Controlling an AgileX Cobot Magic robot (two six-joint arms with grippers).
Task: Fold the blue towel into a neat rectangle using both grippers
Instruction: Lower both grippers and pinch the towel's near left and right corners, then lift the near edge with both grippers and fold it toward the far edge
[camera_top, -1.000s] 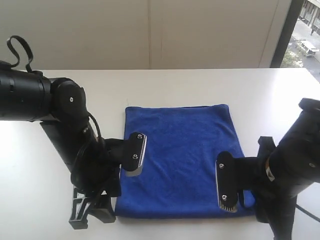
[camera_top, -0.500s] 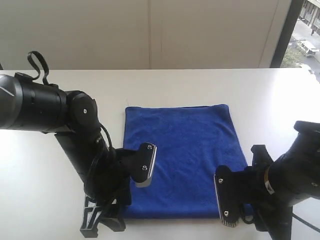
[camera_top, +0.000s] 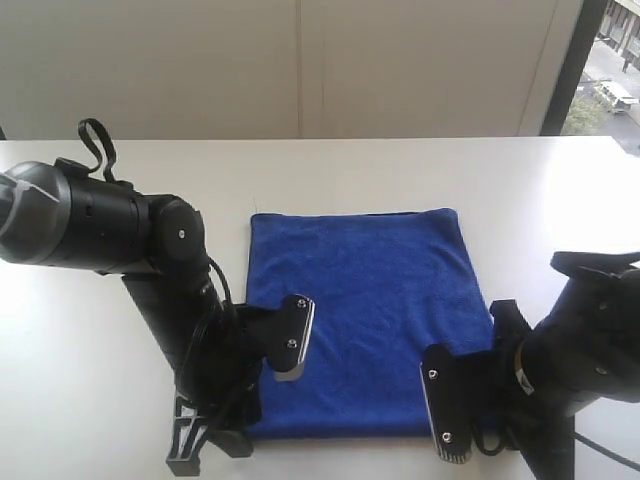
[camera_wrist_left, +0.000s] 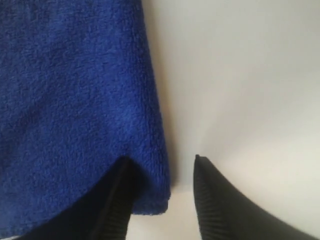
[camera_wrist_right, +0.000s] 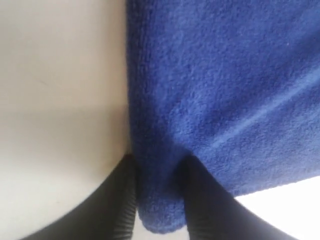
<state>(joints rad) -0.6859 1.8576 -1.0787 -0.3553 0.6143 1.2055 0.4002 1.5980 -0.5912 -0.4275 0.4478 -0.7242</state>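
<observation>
The blue towel (camera_top: 365, 310) is laid flat on the white table (camera_top: 330, 170), spread as a near-square with its far edge straight and its near edge towards the two arms. In the exterior view its near left corner is covered by the left arm (camera_top: 110, 230), and its near right corner is hidden behind the right arm (camera_top: 590, 350).

In the left wrist view, the left gripper (camera_wrist_left: 161, 162) is seen with its jaws set moderately apart. One finger (camera_wrist_left: 117, 200) is placed over the towel's corner (camera_wrist_left: 70, 100) and the other finger (camera_wrist_left: 215, 200) over bare table. The towel's side edge runs into the gap, and nothing is clamped.

In the right wrist view, the right gripper (camera_wrist_right: 157, 165) is seen with a narrower gap, which is wholly filled by the towel's corner (camera_wrist_right: 225, 90). The cloth is bunched between the two fingers and bulges out past them, but it is not yet pinched, as the jaws are still closing.

A silver plate with screws is carried on each arm end, at the left (camera_top: 292, 338) and at the right (camera_top: 438, 408). A black cable loop (camera_top: 95, 140) stands up from the left arm. Beyond the table a pale wall (camera_top: 300, 60) is seen, and at the far right a window (camera_top: 618, 70) is cut off by the frame.
</observation>
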